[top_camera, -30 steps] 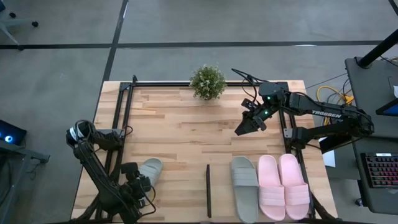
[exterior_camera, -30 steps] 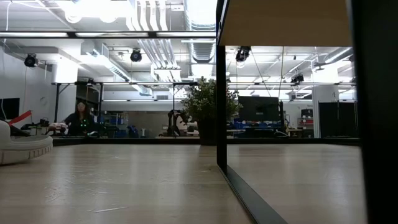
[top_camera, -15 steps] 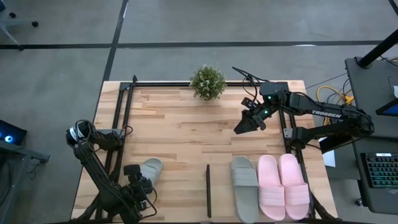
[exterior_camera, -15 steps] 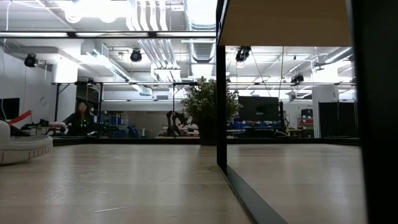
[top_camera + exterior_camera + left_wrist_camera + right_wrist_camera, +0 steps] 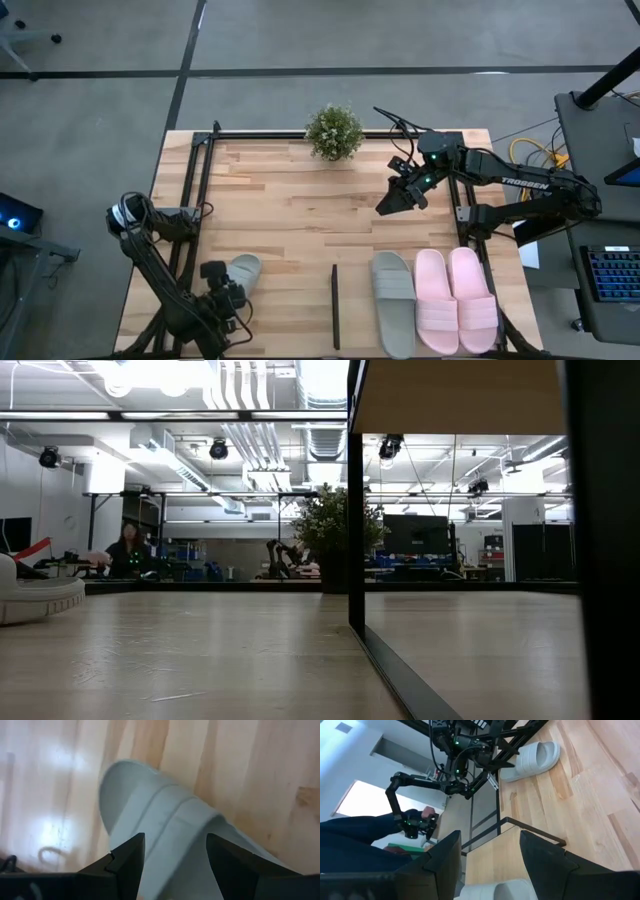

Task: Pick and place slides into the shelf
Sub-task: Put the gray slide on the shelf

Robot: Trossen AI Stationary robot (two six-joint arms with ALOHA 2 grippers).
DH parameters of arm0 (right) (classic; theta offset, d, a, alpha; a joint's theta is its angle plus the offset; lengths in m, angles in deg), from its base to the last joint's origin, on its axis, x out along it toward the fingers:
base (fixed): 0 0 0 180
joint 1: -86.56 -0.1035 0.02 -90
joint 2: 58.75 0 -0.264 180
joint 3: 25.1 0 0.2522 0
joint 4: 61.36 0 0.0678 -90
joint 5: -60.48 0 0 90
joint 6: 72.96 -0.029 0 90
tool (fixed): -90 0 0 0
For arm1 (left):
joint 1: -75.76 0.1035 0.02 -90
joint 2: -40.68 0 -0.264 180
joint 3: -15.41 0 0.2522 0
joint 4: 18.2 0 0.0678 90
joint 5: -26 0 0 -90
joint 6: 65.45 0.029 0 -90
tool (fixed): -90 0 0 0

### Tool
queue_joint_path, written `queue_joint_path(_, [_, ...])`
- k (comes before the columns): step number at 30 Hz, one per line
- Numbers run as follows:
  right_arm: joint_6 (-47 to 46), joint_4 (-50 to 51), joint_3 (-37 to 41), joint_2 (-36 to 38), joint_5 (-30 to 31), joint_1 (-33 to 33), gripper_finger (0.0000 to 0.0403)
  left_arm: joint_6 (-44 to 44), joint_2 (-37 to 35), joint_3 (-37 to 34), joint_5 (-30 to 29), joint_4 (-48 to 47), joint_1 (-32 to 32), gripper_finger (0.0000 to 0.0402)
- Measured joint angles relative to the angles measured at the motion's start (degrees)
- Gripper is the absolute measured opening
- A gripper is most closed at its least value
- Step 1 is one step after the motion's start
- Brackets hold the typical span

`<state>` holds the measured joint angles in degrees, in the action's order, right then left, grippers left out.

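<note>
Grey-green slide, left (image 5: 243,270): flat, strap up, near desk's front-left corner, toe toward far edge.
Grey-green slide, right (image 5: 393,299): flat at front edge, touching pink pair.
Pink pair (image 5: 456,298): side by side, front-right corner.
Shelf (image 5: 335,305): wooden top, front right, under the right grey-green slide and pink pair.

Overhead looks down; low camera level; both share plant (image 5: 333,131).

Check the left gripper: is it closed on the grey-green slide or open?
Open. In the left wrist view, the left gripper has its fingers spread to either side of the grey-green slide, apparently not pressing it.
</note>
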<state>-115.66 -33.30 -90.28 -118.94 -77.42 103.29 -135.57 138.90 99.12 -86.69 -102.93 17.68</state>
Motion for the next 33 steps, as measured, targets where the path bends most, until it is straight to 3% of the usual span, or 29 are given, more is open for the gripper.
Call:
queue_joint_path(18, [-0.85, -0.12, 0.00, 0.00, 0.53, 0.00, 0.0194, 0.13, 0.00, -4.06, -4.31, 2.75, 3.39, 0.0186])
queue_joint_path(33, [-0.79, -0.34, -0.15, 0.00, 1.57, 0.02, 0.0194, 0.72, 0.00, -3.48, -1.84, 3.25, 3.39, 0.0009])
